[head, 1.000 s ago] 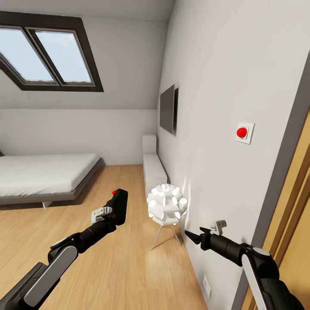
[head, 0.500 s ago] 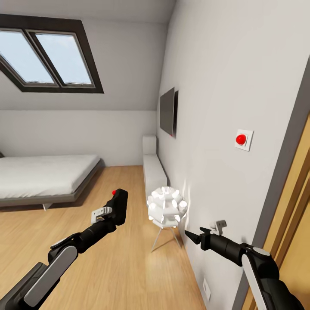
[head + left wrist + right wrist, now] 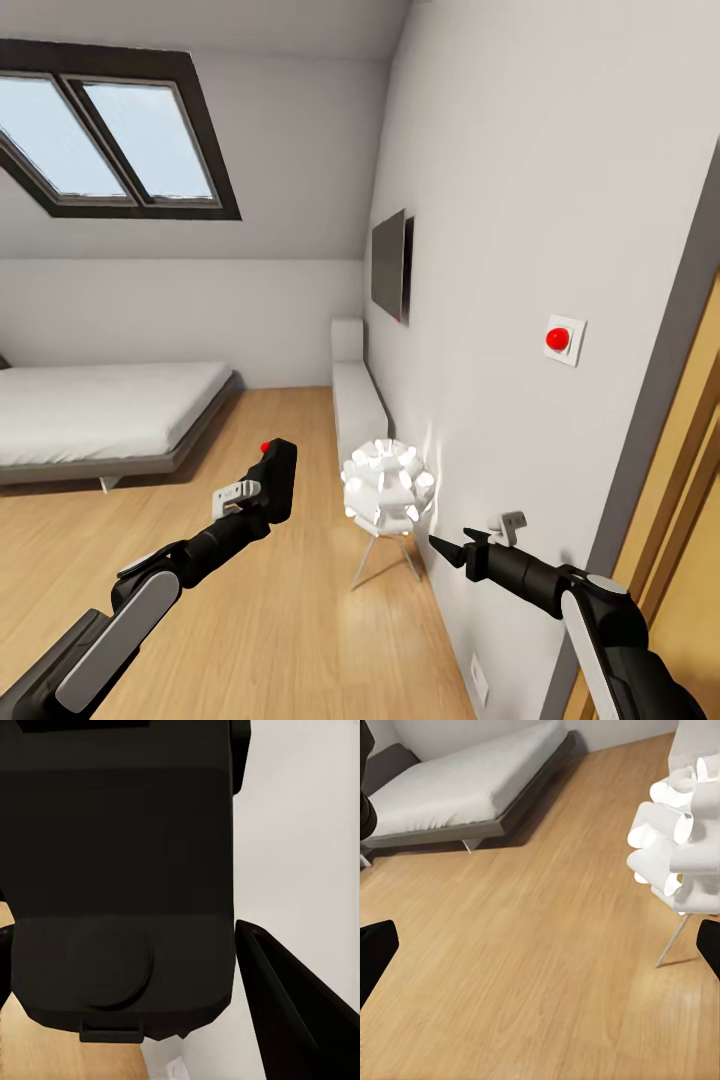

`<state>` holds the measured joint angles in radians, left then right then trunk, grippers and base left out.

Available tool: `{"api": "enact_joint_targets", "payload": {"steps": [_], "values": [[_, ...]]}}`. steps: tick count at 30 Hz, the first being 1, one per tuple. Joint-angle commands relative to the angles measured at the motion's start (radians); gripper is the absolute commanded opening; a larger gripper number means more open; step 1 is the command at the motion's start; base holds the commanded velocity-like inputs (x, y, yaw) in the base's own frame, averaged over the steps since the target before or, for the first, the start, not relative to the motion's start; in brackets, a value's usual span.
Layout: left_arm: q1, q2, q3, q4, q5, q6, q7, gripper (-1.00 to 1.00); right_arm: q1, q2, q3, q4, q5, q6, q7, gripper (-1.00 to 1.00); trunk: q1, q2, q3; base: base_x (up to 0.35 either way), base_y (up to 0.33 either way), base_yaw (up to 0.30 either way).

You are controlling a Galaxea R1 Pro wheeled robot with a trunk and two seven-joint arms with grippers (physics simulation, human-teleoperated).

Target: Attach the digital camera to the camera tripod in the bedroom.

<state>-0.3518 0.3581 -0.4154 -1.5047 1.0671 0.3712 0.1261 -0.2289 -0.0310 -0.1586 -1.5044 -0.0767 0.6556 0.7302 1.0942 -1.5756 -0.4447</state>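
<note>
Drifting toward 6 o'clock since before: one lamp (image 3: 388, 485). Left gripper (image 3: 268, 490) clamps one camera (image 3: 279, 480); right gripper (image 3: 445, 550) spread, empty; one bed (image 3: 100, 410).

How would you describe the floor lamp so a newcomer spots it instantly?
Start at the long white wall on the right of the head view and follow it down past the dark wall-mounted screen to the wood floor. The floor lamp stands at the wall's foot, at the near end of a low white bench. It alone glows: a white ball of petal-like pieces on thin splayed legs.
</note>
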Motion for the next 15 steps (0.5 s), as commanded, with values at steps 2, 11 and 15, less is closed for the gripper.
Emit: {"api": "enact_joint_targets", "payload": {"steps": [2,11,15], "values": [[-0.001,0.001,-0.002,-0.002,0.008,0.002,0.007,-1.0,-0.001,0.0,-0.001,0.0,-0.008,0.008,0.0,1.0,-0.008,0.014,0.005,0.0,0.0,0.0],[-0.001,0.001,-0.002,-0.002,0.006,0.002,0.008,-1.0,-0.001,0.0,0.0,0.0,-0.008,0.008,0.0,1.0,-0.042,0.077,0.033,0.0,0.0,0.0],[-0.001,0.001,-0.002,-0.002,0.005,0.002,0.009,-1.0,-0.001,0.0,0.003,0.0,-0.008,0.008,0.0,1.0,-0.058,0.105,0.046,0.0,0.0,0.0]]}}
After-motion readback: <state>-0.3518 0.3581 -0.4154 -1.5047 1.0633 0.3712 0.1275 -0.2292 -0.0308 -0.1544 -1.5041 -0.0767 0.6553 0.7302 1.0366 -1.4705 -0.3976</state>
